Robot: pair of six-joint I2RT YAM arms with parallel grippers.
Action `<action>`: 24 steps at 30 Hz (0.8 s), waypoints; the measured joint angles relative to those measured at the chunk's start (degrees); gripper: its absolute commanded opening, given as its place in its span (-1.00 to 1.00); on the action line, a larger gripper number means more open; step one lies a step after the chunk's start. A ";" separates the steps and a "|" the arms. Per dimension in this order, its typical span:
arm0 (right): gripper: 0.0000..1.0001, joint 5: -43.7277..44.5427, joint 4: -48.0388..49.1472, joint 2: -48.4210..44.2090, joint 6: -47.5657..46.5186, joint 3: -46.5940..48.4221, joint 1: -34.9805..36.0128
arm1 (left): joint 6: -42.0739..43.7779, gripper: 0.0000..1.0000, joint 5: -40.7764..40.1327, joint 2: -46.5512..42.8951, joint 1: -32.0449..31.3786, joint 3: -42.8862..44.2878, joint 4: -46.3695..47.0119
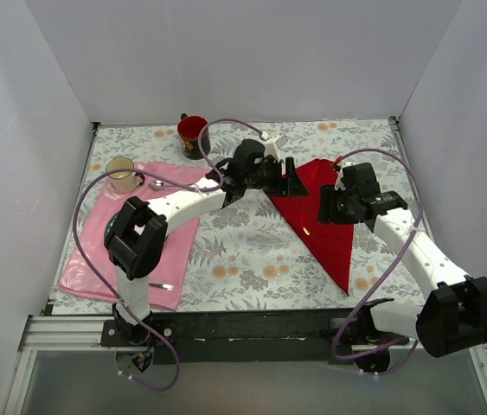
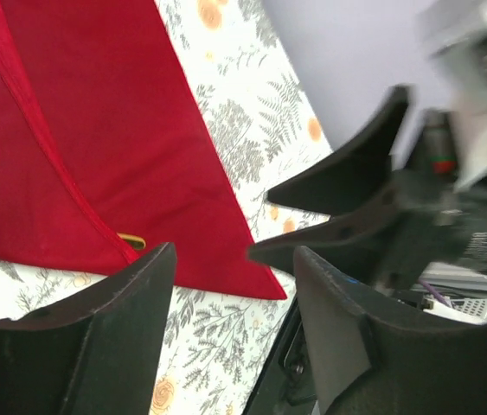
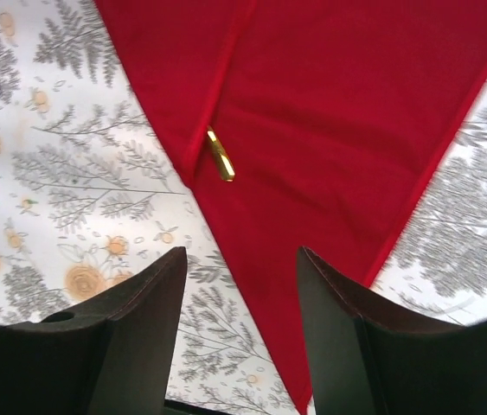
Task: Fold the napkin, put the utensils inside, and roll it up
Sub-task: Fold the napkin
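The red napkin (image 1: 325, 216) lies folded into a long triangle on the floral tablecloth, its point toward the near edge. A gold utensil tip (image 1: 306, 231) pokes out from under a fold on its left edge; the rest is hidden inside. The tip also shows in the left wrist view (image 2: 132, 240) and in the right wrist view (image 3: 220, 156). My left gripper (image 1: 288, 183) is open and empty above the napkin's far left corner (image 2: 96, 130). My right gripper (image 1: 330, 207) is open and empty high above the napkin's middle (image 3: 330, 130).
A pale pink placemat (image 1: 96, 259) lies at the left with a beige cup (image 1: 122, 173), a silver spoon (image 1: 158, 184) and a silver fork (image 1: 161, 285) on it. A red mug (image 1: 193, 134) stands at the back. White walls enclose the table.
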 measured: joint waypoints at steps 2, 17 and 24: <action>0.22 -3.04 1.84 2.21 0.31 0.02 0.00 | -0.13 0.01 0.81 -0.61 0.70 0.90 0.00; 0.06 -19.26 12.94 16.48 0.09 -2.56 0.00 | -3.91 0.04 2.54 -1.01 4.85 -6.40 -2.27; -0.01 -20.24 15.21 18.78 -0.28 -4.22 0.00 | -4.37 0.11 3.34 -5.99 6.69 -7.89 -2.47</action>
